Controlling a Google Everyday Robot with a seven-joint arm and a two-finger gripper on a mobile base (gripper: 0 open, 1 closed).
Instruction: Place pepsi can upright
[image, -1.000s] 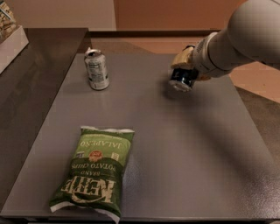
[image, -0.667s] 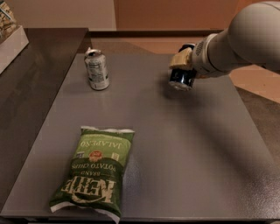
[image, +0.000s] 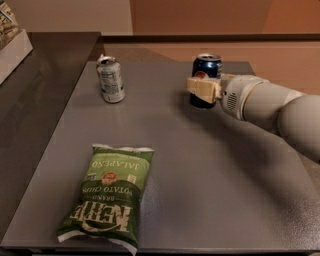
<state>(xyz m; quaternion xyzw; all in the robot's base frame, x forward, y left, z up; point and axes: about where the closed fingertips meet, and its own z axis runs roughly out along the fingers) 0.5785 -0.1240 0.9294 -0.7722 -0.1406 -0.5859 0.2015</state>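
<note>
Pepsi can (image: 207, 67) was tipped on its side in the tool (image: 205, 89) a second ago. Now it's standing straight up with its silver top facing up. The arm (image: 270, 105) has swung lower too, so it reaches in from the right instead of from up high. Nothing else budged.

Left to right then. Way off to the tool's far left, up in the corner, you can see the edge of a pale box (image: 12, 47). It sits on a darker surface (image: 35, 110) that runs alongside the grey worktop (image: 215, 180).

Silver can (image: 110, 80) stands upright well to the left of the tool, roughly level with it and not touching anything.

Green jalapeño chips bag (image: 107, 197) lies flat, also left of the tool but much nearer the camera, by the front edge of the worktop. Its print reads upside down from here.

Then the tool itself, toward the back right of the worktop. It's clamped on the pepsi can, with one tan finger (image: 198, 85) across the front of the can at about mid-height and the other hidden behind it. I can't tell for sure if the can's base is resting on the worktop or just off it.

The white arm carries on from the tool's right side and out of the picture.
</note>
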